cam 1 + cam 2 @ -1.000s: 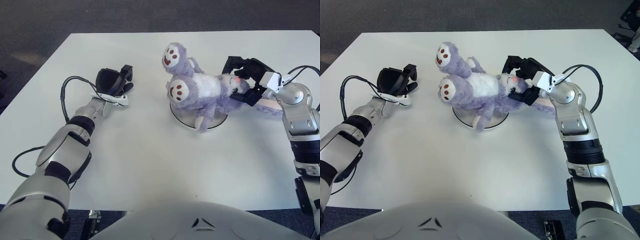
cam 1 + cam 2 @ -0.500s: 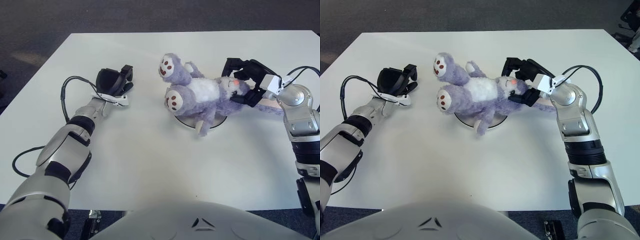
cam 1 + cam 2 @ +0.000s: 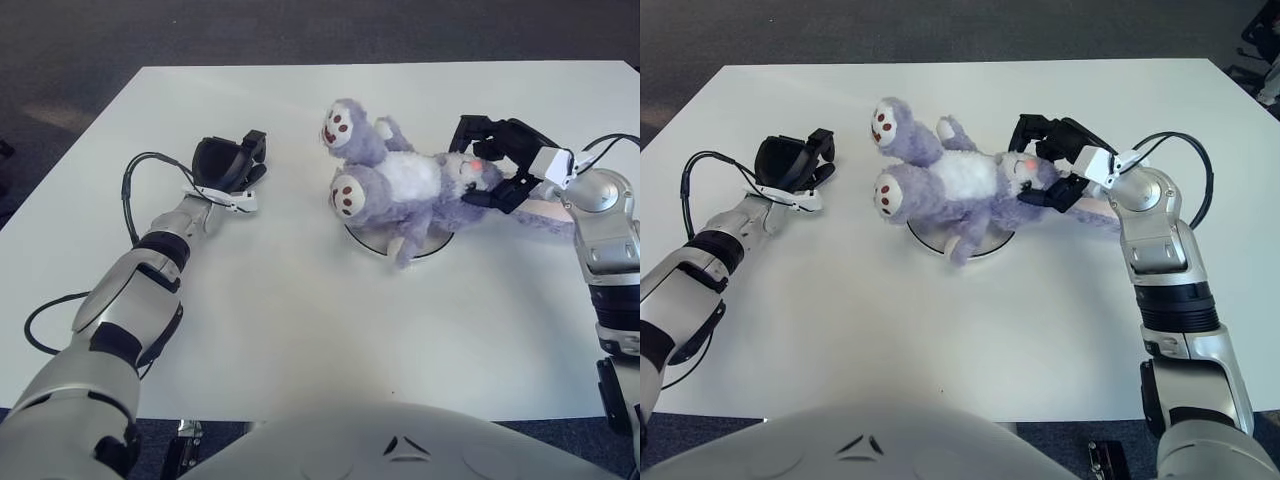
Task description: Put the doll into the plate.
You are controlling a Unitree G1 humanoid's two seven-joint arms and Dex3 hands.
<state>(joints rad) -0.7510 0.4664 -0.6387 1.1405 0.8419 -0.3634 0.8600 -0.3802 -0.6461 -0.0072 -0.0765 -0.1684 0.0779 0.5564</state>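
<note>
Doll [image 3: 405, 190] is a purple fluffy toy with a white tummy, and it lies across the small white plate [image 3: 372, 242] in the middle of the white tabletop [image 3: 300, 330]. Its two round feet stick out past the plate toward the left, and its head points to the right.

The right hand [image 3: 500, 165] is at the doll's head, with black fingers [image 3: 478, 130] curled around it above and below, so it looks clamped on the head. The left hand [image 3: 228, 165] shows well apart on the left side of the tabletop, fingers curled and holding nothing.

I think the doll is soft, light and floppy. It will squish and bend when held, and its legs will droop. It will not break or slip much. The fat body or the head looks like the best place to hold it.
</note>
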